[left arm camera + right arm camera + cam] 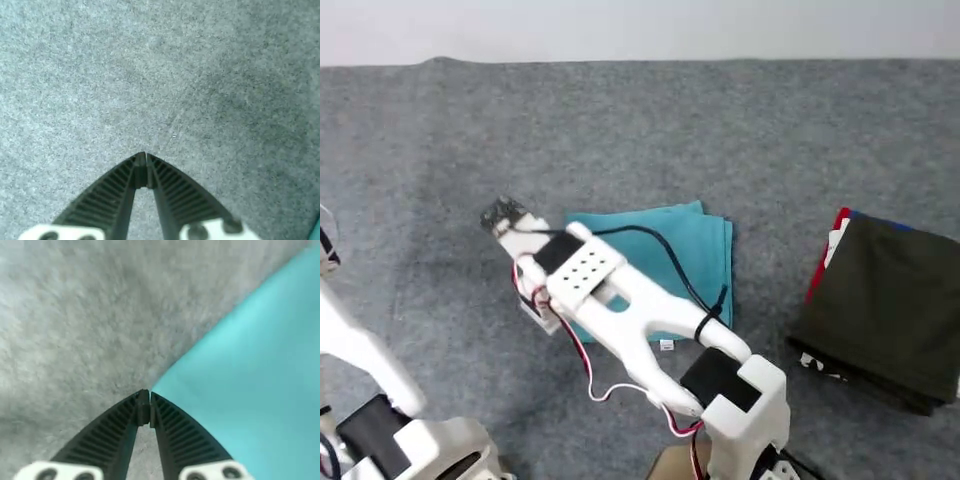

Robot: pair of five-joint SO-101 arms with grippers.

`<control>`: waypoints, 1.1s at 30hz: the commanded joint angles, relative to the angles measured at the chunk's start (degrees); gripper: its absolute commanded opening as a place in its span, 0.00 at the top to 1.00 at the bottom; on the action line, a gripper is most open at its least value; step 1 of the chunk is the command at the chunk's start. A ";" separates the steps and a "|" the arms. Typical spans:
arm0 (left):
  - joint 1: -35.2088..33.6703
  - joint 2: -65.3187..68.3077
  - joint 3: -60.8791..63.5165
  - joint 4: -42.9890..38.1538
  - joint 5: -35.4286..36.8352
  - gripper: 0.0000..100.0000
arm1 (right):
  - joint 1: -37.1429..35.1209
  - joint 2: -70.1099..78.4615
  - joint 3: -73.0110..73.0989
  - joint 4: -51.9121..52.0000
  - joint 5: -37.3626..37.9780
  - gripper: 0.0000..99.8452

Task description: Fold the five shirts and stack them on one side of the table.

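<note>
A folded teal shirt (675, 262) lies flat at the middle of the grey table cover (640, 130). My right arm reaches across it, and my right gripper (503, 215) sits just past the shirt's left edge. In the right wrist view the right gripper (144, 402) is shut with nothing between its tips, which hang over the grey cover right at the teal shirt's (250, 380) border. My left gripper (145, 162) is shut too, over bare grey cover. A stack of folded shirts (885, 305), dark olive on top, lies at the right side.
Red, white and blue edges (832, 245) show beneath the olive shirt. My left arm (360, 350) stands at the near left corner. The back of the grey cover ends at a pale wall (640, 25).
</note>
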 commanded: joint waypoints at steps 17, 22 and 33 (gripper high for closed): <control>-0.09 -2.46 0.57 -0.97 0.00 1.00 | 38.29 3.65 -9.05 -1.27 5.27 0.88; -0.09 -2.55 4.79 -5.27 0.18 1.00 | 38.29 5.05 -9.05 0.75 -4.13 0.80; -0.09 -2.64 8.48 -7.82 -0.09 1.00 | 41.89 9.10 -11.78 -0.57 -4.40 0.80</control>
